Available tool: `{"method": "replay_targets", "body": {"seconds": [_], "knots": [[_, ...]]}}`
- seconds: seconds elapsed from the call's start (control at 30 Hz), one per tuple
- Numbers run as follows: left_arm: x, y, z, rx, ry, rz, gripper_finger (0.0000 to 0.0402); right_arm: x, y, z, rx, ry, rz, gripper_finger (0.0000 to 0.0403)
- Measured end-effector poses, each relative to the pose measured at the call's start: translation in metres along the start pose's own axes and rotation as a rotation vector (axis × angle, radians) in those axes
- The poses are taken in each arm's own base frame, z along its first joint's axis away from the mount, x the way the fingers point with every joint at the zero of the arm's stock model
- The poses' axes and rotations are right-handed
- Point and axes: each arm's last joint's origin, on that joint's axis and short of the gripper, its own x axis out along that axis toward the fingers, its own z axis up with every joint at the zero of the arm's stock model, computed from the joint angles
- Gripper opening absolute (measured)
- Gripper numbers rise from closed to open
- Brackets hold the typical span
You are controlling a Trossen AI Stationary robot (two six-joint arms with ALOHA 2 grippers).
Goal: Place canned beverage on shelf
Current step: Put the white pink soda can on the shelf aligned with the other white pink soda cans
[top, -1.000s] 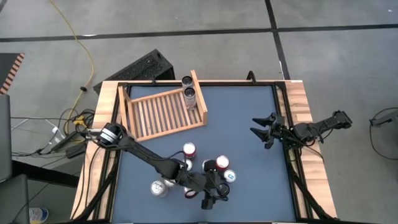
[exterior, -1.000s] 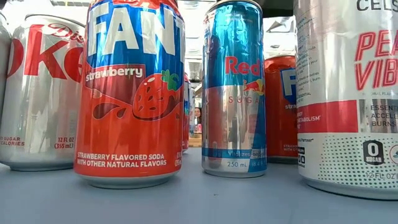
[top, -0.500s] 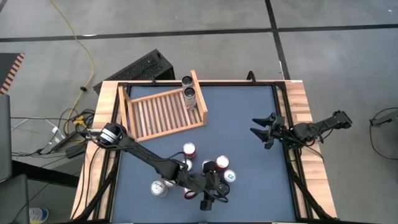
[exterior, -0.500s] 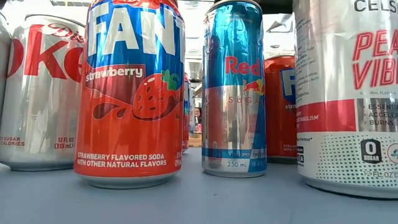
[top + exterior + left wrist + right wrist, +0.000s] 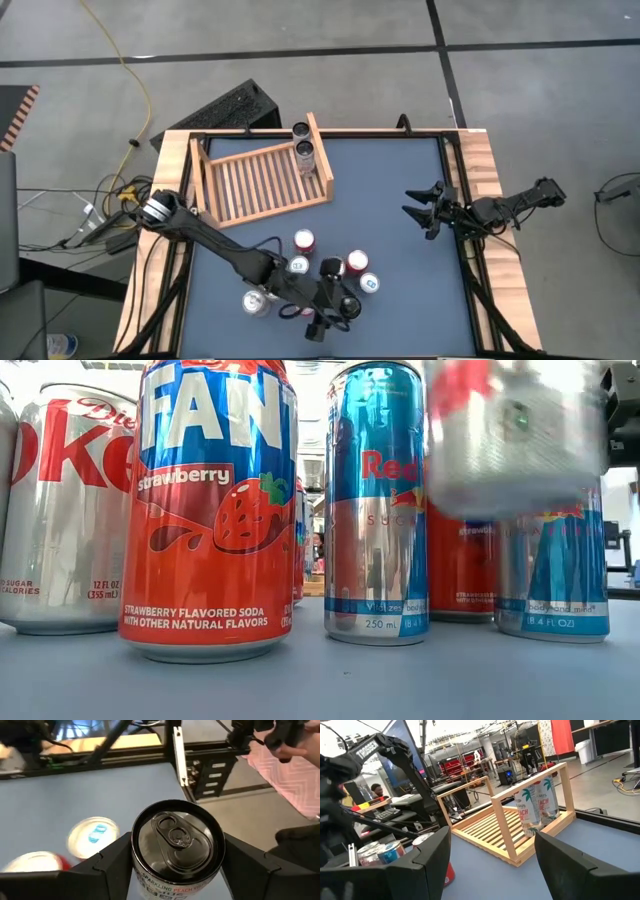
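My left gripper (image 5: 343, 306) is near the table's front edge, shut on a white can with a black lid (image 5: 177, 837). In the low view this can (image 5: 510, 440) hangs blurred above the table. The light-wood slatted shelf (image 5: 262, 182) lies at the far left, with two cans (image 5: 303, 143) standing in its far right corner. The right wrist view also shows the shelf (image 5: 495, 832) and those cans (image 5: 536, 805). My right gripper (image 5: 420, 210) waits open at the table's right edge, touching nothing. My left gripper pinches the white can's side wall just under the lid's rim (image 5: 137, 870), one finger (image 5: 112, 867) on each opposite side. The fingers come in roughly level from the table's left. The can stands upright in the hold, its bottom (image 5: 510, 510) lifted clear of the table.
Several cans stand around the held one: a red Fanta (image 5: 210, 510), a Diet Coke (image 5: 60, 510), a tall Red Bull (image 5: 375, 510) and a blue can (image 5: 555, 570) behind it. A black ridged box (image 5: 230, 108) lies beyond the shelf's far side.
My left gripper has risen with the white can and drawn slightly toward the table's left. The can stood on the table at the low view's right and now hangs clear of it, which uncovers a blue can behind. The other cans have not moved.
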Motion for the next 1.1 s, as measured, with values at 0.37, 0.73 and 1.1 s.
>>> {"method": "replay_targets", "body": {"seconds": [0.37, 0.73, 1.1], "knots": [[-0.099, 0.043, 0.067, 0.115, -0.120, 0.341, 0.0237, 0.000, 0.000, 0.000, 0.001, 0.001, -0.001, 0.0274], [-0.150, 0.148, 0.074, 0.080, 0.027, 0.653, 0.0237, 0.000, 0.000, 0.000, 0.001, 0.001, -0.001, 0.0274], [-0.174, 0.210, 0.017, -0.032, -0.002, 0.689, 0.0237, 0.000, 0.000, 0.000, -0.010, 0.001, -0.001, 0.0274]]}}
